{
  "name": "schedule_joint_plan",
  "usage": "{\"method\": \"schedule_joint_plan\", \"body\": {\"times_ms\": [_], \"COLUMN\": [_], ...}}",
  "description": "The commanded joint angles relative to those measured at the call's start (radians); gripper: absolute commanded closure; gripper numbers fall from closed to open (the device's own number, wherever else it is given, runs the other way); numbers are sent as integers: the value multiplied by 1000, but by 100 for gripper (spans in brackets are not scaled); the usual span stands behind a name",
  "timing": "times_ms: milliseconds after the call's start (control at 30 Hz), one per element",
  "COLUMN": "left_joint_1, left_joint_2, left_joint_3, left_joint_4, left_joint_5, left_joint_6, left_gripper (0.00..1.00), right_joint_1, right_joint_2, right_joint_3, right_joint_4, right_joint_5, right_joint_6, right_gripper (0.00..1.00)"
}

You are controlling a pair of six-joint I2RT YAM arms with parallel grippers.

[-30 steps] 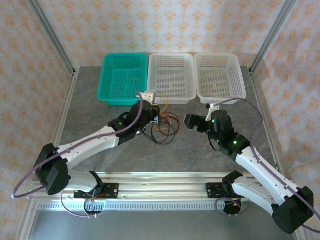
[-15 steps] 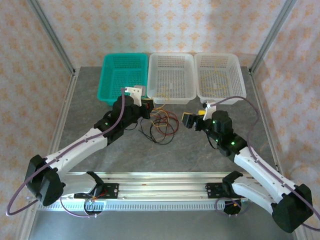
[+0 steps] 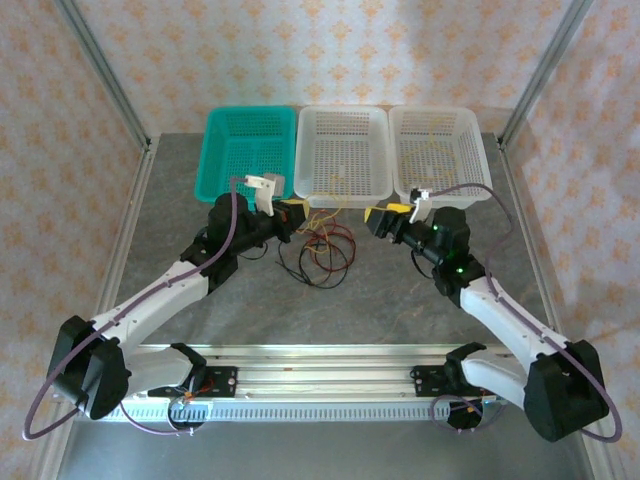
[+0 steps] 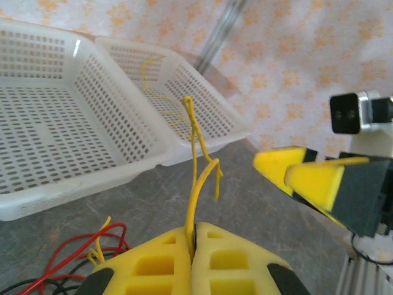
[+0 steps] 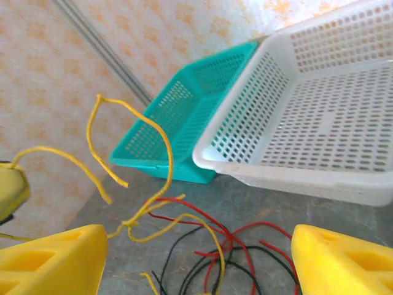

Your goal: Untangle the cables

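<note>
On the desk [image 3: 380, 310] the cables [image 3: 322, 252] lie in a loose knot near the middle, the red cable [image 3: 340, 238] and black cable [image 3: 290, 265] looping over each other with yellow threaded through. At 11 o'clock of that knot the left pincer [image 4: 193, 236] is clamped tight on the yellow cable [image 4: 195, 184], whose free end stands above the pads in kinked curls. At 2 o'clock of the knot the right pincer [image 3: 380, 222] hangs with its jaws set wide and nothing between them, facing the raised strand.

The strand is thin and springy, so the right pincer may well close on air or nip only a curl that slips out. A small tie shows low on the yellow. A pull away from the left pincer would likely cinch it and drag the red and black loops up with it. The two pincers are near each other, so a careless reach risks a knock. Further off, at 12 o'clock, the middle white basket [image 3: 345, 150] sits close enough that its rim could snag a lifted loop.
</note>
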Motion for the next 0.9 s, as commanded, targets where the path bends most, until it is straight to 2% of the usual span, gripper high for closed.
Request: {"method": "schedule_joint_plan", "body": {"times_ms": [0,167,367,467,700,867], "left_joint_1": [12,18,22,21,22,21], "left_joint_2": [-18,-11,-15,-14,13,28], "left_joint_3": [-8,-3,-41,-59,-77,-76], "left_joint_4": [123,170,342,425,568,612], "left_joint_5": [107,138,122,125,153,177], "left_joint_6": [-18,-47,-199,-274,-372,-400], "left_gripper": [100,100,100,100,100,100], "right_joint_1": [-34,-80,-79,-53,48,73], "right_joint_2": [31,75,110,102,99,157], "right_joint_3": [-5,8,-48,-86,-97,-67], "right_joint_4": [165,206,433,546,648,703], "right_joint_5": [-200,-254,-243,-185,-53,-37], "right_joint_6": [15,20,193,274,364,411], "right_gripper": [22,25,32,32,33,33]}}
